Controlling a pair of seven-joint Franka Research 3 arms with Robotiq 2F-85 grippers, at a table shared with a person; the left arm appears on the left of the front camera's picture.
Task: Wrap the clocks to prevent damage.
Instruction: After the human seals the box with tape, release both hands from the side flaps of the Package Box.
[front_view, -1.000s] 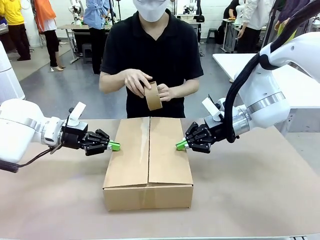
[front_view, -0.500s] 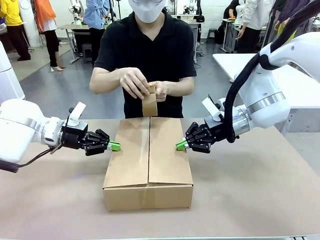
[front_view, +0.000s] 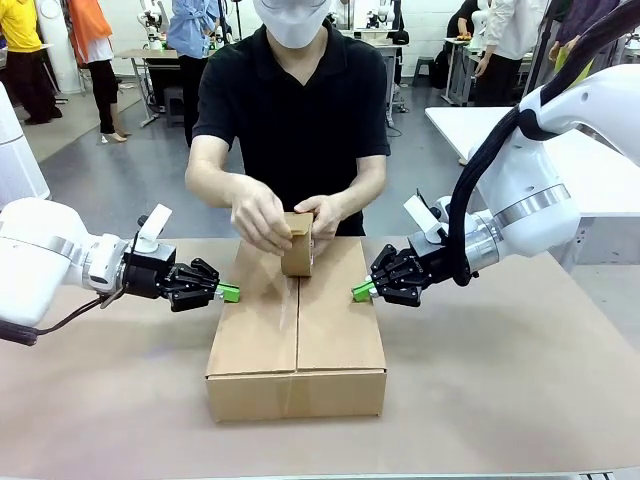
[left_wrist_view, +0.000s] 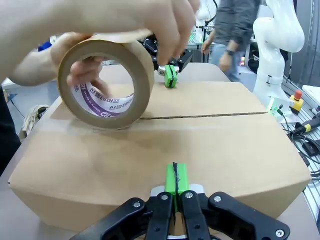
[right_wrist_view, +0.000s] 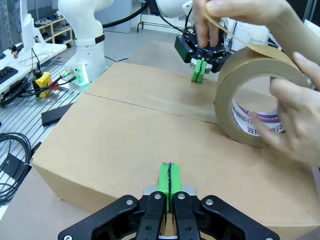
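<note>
At frame centre sits the closed cardboard box (front_view: 297, 330), with the person's 2 hands (front_view: 262, 215) holding a tape roll (front_view: 297, 244) on its far end. The left gripper (front_view: 229, 292) and right gripper (front_view: 361, 291) rest their tips on its top flaps, both clenched, grasping nothing.

both arms reach level toward the middle, wrists horizontal. left gripper (front_view: 229, 292) comes in from 9 o'clock, its green pads pressed together. right gripper (front_view: 361, 291) comes in from 3 o'clock, pads likewise together, tips facing the other's.
</note>
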